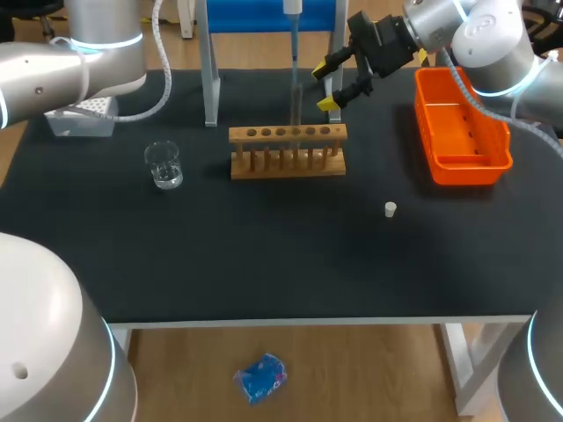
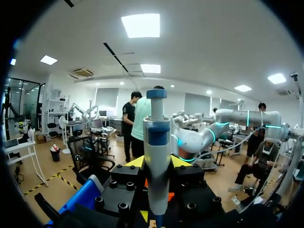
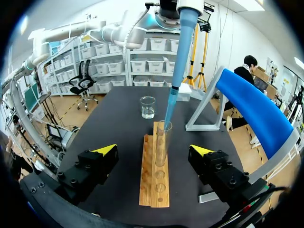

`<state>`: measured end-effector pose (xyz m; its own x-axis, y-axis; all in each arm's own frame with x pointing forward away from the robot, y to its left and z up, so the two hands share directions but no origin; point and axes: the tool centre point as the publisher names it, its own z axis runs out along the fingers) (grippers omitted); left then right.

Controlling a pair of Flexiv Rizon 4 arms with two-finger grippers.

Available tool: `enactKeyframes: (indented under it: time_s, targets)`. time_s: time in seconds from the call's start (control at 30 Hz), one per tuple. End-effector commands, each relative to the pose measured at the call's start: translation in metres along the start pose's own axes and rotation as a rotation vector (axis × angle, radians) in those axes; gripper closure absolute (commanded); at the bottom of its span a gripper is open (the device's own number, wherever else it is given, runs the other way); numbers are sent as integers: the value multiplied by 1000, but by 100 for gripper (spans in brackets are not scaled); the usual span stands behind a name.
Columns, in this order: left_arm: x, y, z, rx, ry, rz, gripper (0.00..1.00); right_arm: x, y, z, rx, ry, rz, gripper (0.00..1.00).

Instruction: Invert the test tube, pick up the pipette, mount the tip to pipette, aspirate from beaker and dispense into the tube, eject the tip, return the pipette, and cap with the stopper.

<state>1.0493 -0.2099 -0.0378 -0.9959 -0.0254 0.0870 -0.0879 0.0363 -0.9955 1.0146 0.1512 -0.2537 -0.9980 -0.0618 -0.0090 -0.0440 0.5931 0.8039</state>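
**Tip at the tube mouth, my free pincer close by**

My left pincer (image 2: 157, 164) is clamped on the pipette (image 2: 156, 137). The pipette hangs upright, and its blue tip (image 3: 178, 61) reaches the mouth of the test tube (image 3: 161, 142). I cannot tell how deep the tip sits. The tube stands in a middle hole of the wooden rack (image 1: 288, 169). My right pincer (image 3: 153, 150) is spread wide and holds nothing. It hovers at one o'clock of the rack, with the tube ahead between its fingers and not touching them.

The worst risk, as I judge it, is a sideways drift of my left arm. The tip would lever against the glass rim and tilt the tube or drag the light rack, and liquid would land on the table (image 1: 264, 264). Lifting off-axis could do the same. If my right arm closes in, a finger could knock the tube or the tip.

At twelve o'clock of the rack the stand frame (image 1: 211, 79) hems me in, so straight up looks the safest way out. The orange bin (image 1: 422, 105) sits at three o'clock, near my right arm, and limits any swing that way. The beaker (image 1: 164, 165) is at nine o'clock and the stopper (image 1: 391, 209) at four, both well apart from the rack. The widest room to move lies toward six o'clock, up to the table's front edge.
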Motion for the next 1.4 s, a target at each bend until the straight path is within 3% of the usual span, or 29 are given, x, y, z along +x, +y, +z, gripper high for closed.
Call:
enactKeyframes:
  time_s: [0.03,1.4]
  targets:
    - [3,-1,0,4,-4,2,100,-1,0,-1,1,4,-1,0]
    - [8,21,3,31,-8,17,100,-1,0,-1,1,4,-1,0]
